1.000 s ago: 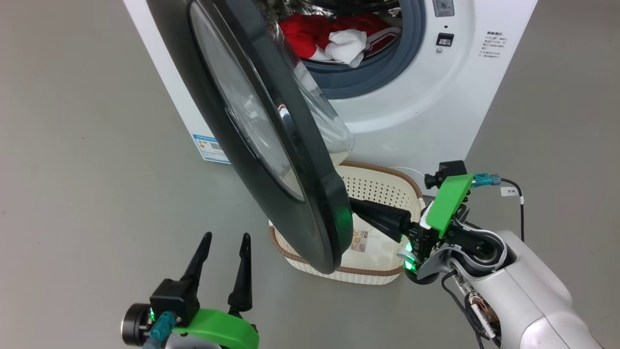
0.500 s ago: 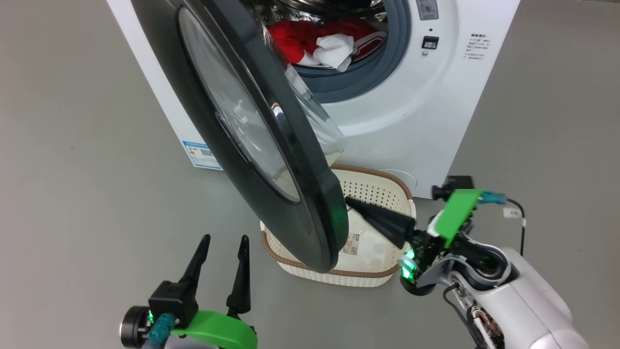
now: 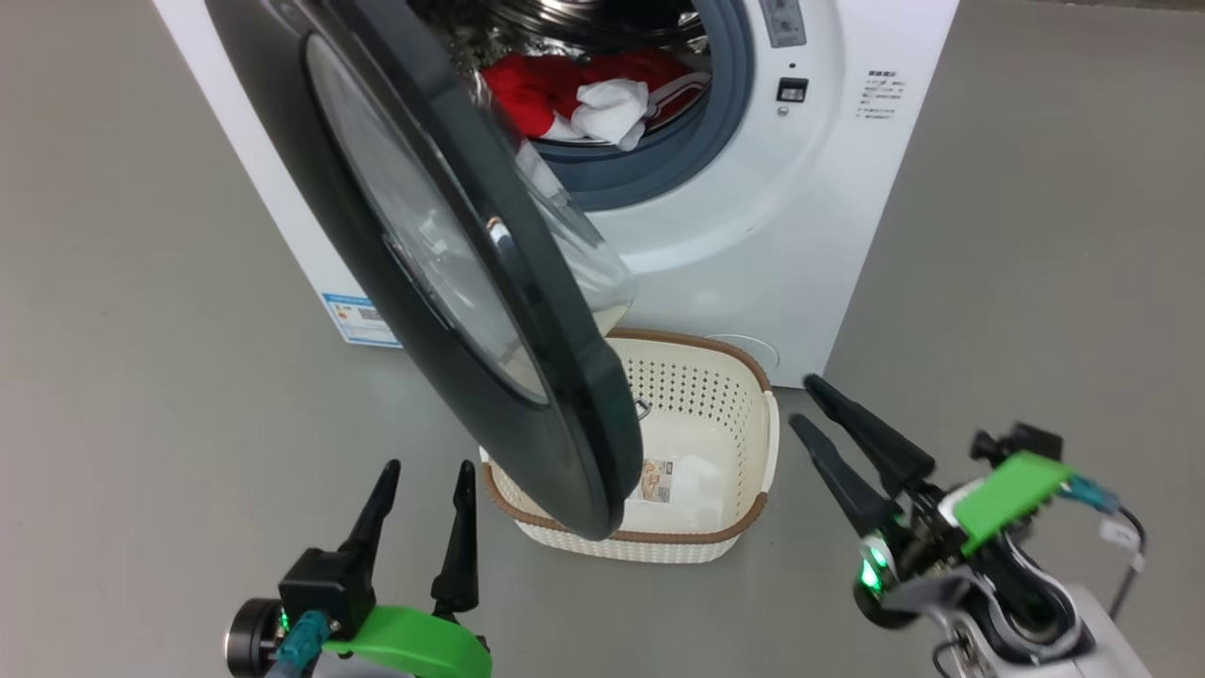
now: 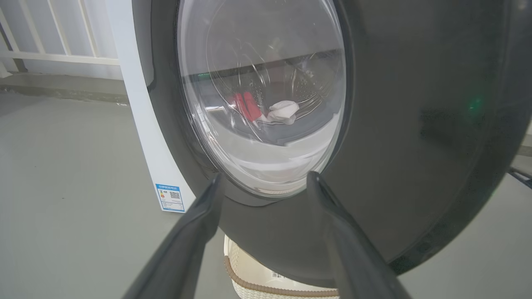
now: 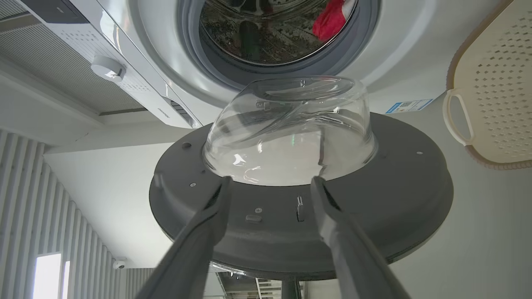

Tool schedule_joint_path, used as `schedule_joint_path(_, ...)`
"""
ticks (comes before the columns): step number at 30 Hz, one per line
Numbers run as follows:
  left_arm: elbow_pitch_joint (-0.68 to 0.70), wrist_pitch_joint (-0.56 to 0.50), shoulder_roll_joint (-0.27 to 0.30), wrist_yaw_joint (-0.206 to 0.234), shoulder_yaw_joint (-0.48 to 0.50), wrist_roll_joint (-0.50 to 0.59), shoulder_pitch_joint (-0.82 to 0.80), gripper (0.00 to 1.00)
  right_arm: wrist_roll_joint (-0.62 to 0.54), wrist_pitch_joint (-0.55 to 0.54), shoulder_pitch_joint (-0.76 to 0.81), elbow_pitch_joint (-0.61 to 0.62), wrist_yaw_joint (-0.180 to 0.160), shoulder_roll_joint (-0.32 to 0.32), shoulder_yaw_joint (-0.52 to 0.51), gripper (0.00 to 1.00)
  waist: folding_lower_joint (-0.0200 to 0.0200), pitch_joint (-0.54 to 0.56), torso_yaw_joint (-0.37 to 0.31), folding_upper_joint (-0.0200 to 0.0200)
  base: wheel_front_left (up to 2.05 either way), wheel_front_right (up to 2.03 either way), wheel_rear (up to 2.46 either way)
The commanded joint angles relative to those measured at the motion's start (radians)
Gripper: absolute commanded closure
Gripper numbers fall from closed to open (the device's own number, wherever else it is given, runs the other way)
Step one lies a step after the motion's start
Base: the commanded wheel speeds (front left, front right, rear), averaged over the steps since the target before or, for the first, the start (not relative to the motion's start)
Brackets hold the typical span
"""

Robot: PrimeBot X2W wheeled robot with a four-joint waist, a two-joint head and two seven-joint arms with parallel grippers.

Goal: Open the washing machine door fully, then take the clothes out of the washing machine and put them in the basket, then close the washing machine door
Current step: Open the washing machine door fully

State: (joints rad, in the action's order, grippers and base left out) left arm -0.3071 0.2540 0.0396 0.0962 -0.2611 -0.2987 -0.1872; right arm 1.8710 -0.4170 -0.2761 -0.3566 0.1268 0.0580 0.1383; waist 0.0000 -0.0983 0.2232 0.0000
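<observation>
The washing machine (image 3: 753, 235) stands at the top with its door (image 3: 574, 414) swung partly out, black rim hanging over the basket (image 3: 715, 395). Red clothes (image 3: 537, 89) and a white cloth (image 3: 607, 108) lie in the drum. My left gripper (image 3: 428, 468) is open at the lower left, in front of the door's outer face (image 4: 395, 124), apart from it. Right of the basket, my right gripper (image 3: 803, 402) is open and holds nothing. It faces the door's inner side and glass bowl (image 5: 291, 128). The basket (image 5: 490, 83) holds no clothes; a sticker shows on its bottom.
Grey floor surrounds the machine on both sides. A blue label (image 4: 169, 198) marks the machine's lower corner. A white railing (image 4: 54, 41) runs behind the machine in the left wrist view. The door's low edge overhangs the basket's left half (image 4: 257, 286).
My right gripper has pulled back from the door's inner edge over the basket to the right and has opened. The head camera has shifted. The left gripper has not moved.
</observation>
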Motion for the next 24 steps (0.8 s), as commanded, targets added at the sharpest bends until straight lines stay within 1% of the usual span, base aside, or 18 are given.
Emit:
schedule_joint_path(1, 0.018, 0.008, 0.011, -0.003, 0.036, 0.014, -0.010, 0.00, -0.027, 0.019, 0.023, 0.055, 0.004, -0.007, 0.002, 0.00, 0.0000, 0.004, -0.008, 0.0000, 0.00, 0.00, 0.00)
schedule_joint_path(3, 0.016, 0.008, 0.011, -0.006, 0.038, 0.014, -0.010, 0.00, -0.058, 0.066, 0.101, 0.108, 0.004, -0.007, -0.026, 0.00, 0.0000, 0.007, -0.015, 0.0000, 0.00, 0.00, 0.00)
schedule_joint_path(6, 0.016, 0.008, 0.011, -0.006, 0.042, 0.011, -0.007, 0.00, -0.102, 0.129, 0.175, 0.154, 0.004, -0.007, -0.040, 0.00, 0.0000, 0.010, -0.025, 0.0000, 0.00, 0.00, 0.00)
schedule_joint_path(9, 0.016, 0.008, 0.011, -0.008, 0.046, 0.010, -0.002, 0.00, -0.173, 0.214, 0.241, 0.201, 0.004, -0.008, -0.049, 0.00, 0.0000, 0.014, -0.034, 0.0000, 0.00, 0.00, 0.00)
schedule_joint_path(15, 0.013, 0.008, 0.011, -0.015, 0.056, 0.017, 0.010, 0.00, -0.396, 0.426, 0.330, 0.265, 0.004, 0.001, -0.048, 0.00, 0.0000, 0.017, -0.059, 0.0000, 0.00, 0.00, 0.00)
schedule_joint_path(18, 0.010, 0.008, 0.011, -0.017, 0.063, 0.022, 0.013, 0.00, -0.508, 0.530, 0.348, 0.277, 0.004, 0.018, -0.037, 0.00, 0.0000, 0.019, -0.071, 0.0000, 0.00, 0.00, 0.00)
schedule_joint_path(20, 0.008, 0.008, 0.011, -0.019, 0.068, 0.024, 0.016, 0.00, -0.594, 0.596, 0.353, 0.275, 0.004, 0.041, -0.025, 0.00, 0.0000, 0.022, -0.076, 0.0000, 0.00, 0.00, 0.00)
schedule_joint_path(21, 0.007, 0.008, 0.012, -0.020, 0.069, 0.026, 0.018, 0.00, -0.619, 0.620, 0.355, 0.275, 0.004, 0.043, -0.025, 0.00, 0.0000, 0.025, -0.079, 0.0000, 0.00, 0.00, 0.00)
schedule_joint_path(23, 0.004, 0.008, 0.014, -0.022, 0.072, 0.029, 0.021, 0.00, -0.715, 0.654, 0.356, 0.269, 0.004, 0.067, -0.027, 0.00, 0.0000, 0.031, -0.082, 0.0000, 0.00, 0.00, 0.00)
schedule_joint_path(24, 0.003, 0.008, 0.015, -0.023, 0.074, 0.031, 0.023, 0.00, -0.747, 0.664, 0.355, 0.270, 0.004, 0.066, -0.036, 0.00, 0.0000, 0.034, -0.085, 0.0000, 0.00, 0.00, 0.00)
